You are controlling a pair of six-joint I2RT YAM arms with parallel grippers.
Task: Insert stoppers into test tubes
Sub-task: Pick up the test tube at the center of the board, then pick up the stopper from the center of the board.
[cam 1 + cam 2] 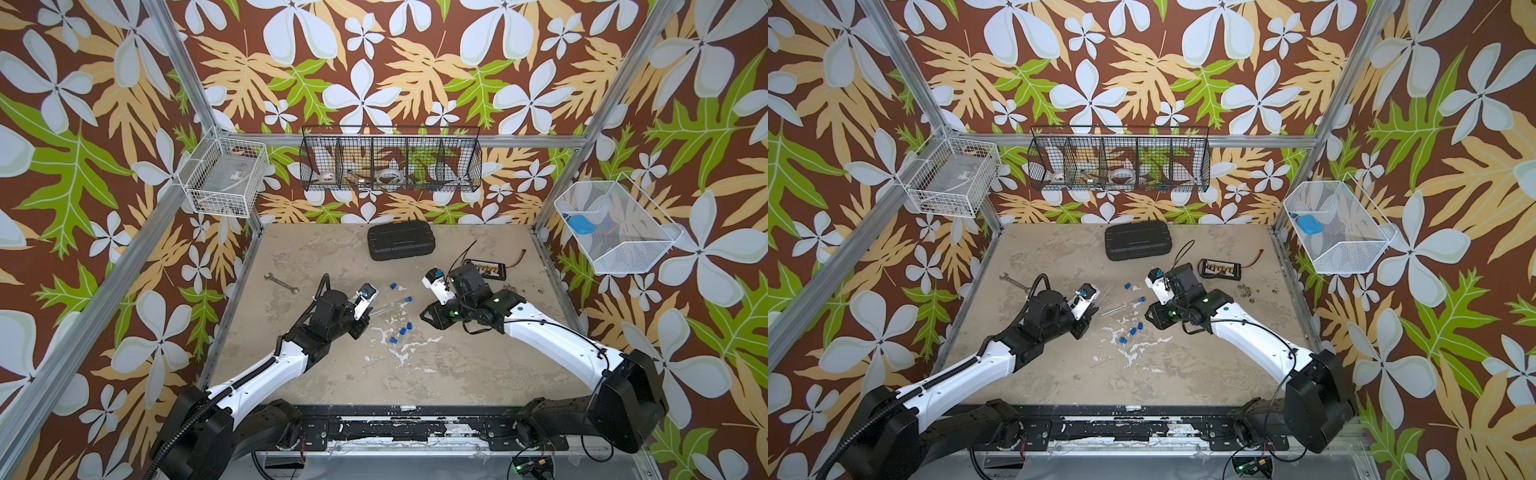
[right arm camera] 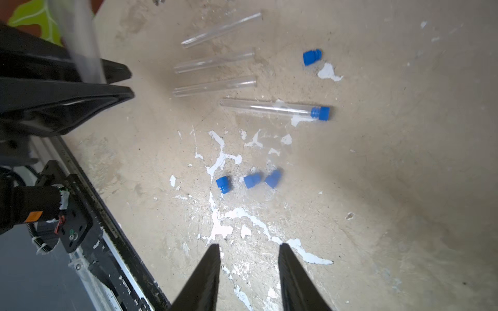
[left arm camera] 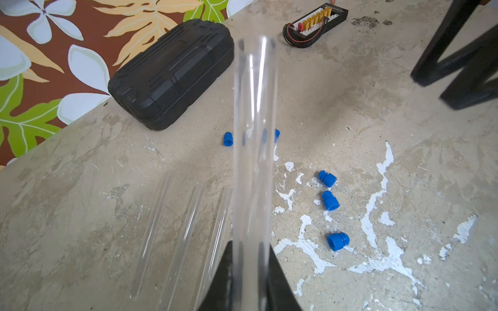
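While a grey wrench [image 1: 281,283] lies at the left of the table [image 1: 457,374], the left gripper [image 3: 250,249] has its fingers clamped on a clear test tube [image 3: 254,129], which juts out from between them with its open mouth unplugged. Just beside it three empty tubes [image 2: 214,62] lie nearly parallel on the surface. Next comes a fifth tube [image 2: 269,108], lying flat with a blue stopper [image 2: 320,113] seated in its end. One loose stopper [image 2: 312,57] rests on the far side of it, and three other stoppers [image 2: 252,180] sit clustered on the near side. Right of those, the right gripper [image 2: 248,246] hovers above the table, fingers apart and holding nothing. A black case [image 1: 400,242] sits at the back, and a connector board [image 1: 488,269] behind the right arm.
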